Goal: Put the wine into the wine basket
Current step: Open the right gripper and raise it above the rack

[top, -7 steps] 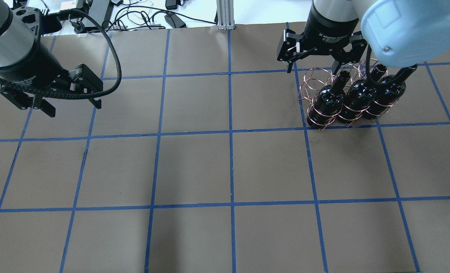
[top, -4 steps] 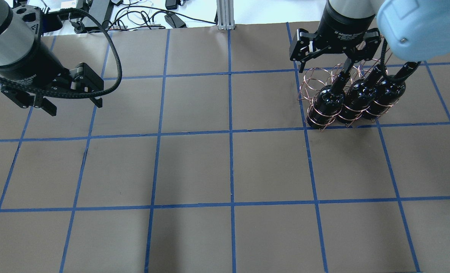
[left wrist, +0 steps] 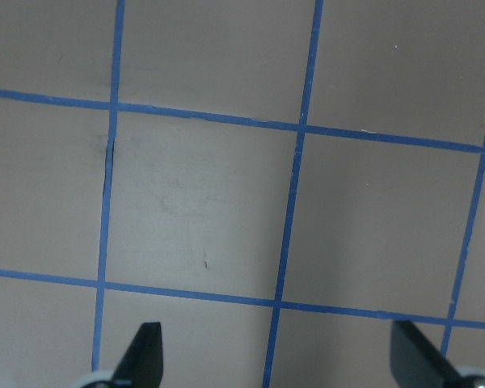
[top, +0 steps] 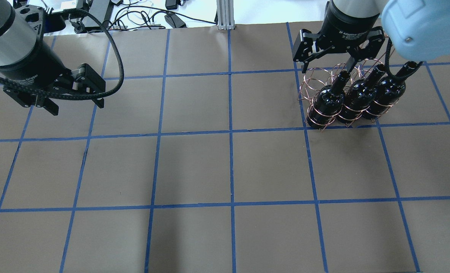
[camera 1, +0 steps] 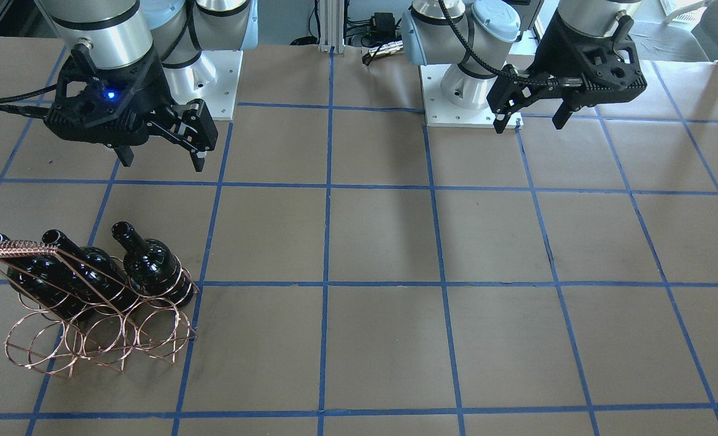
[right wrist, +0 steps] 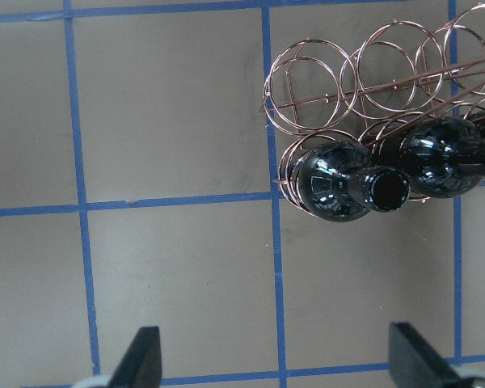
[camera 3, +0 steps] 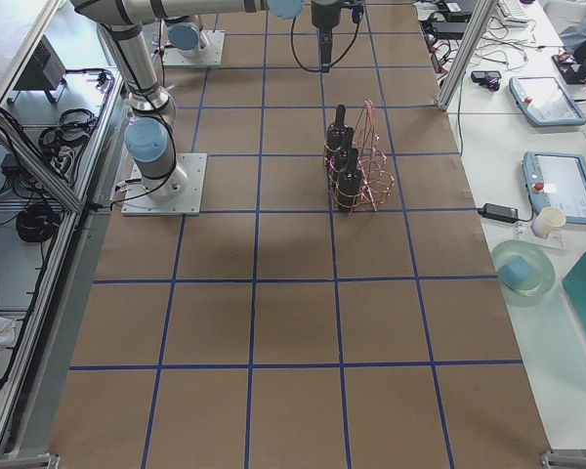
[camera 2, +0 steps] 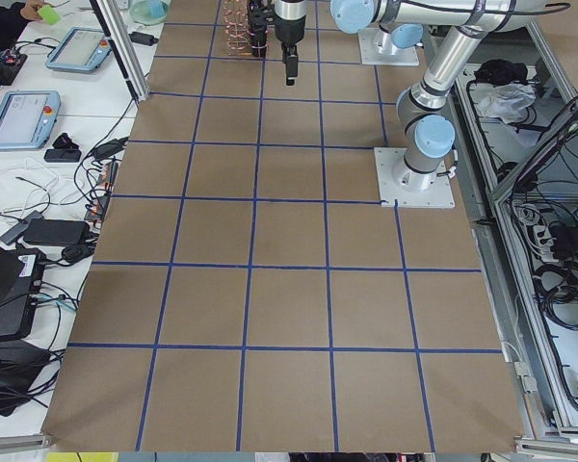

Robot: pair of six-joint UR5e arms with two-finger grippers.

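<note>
Seen from the operators' side, nearest first. Item one, table (camera 1: 383, 242): brown paper ruled into squares by blue tape. Item two, wine basket (camera 1: 20, 248): copper wire, standing toward the robot's right end of the table and well in from the edges. Its near row of empty rings (camera 1: 102, 339) faces me and its braided handle runs along the top. Item three, the wine (camera 1: 150, 263): a glossy black bottle seated in the end ring of the far row, neck up. The wire hoops circle its body, presumably so that it stands without any grip. Item four, two other bottles (camera 1: 86, 281): alike, in the rings beside it, shoulder to shoulder, so that row reads as full. Item five, right gripper (camera 1: 160, 158): it hangs above and on the robot's side of the basket with jaws spread wide and nothing between them. The wrist view shows both fingertips (right wrist: 145, 356) well apart from the bottle mouth. By my judgement the placing is done, and the handle and necks are what a low sweep would catch. Free room lies upward and toward the table's middle squares. Item six, left gripper (camera 1: 530, 124): far across the table, jaws likewise parted and empty, over bare squares, taking no part.
</note>
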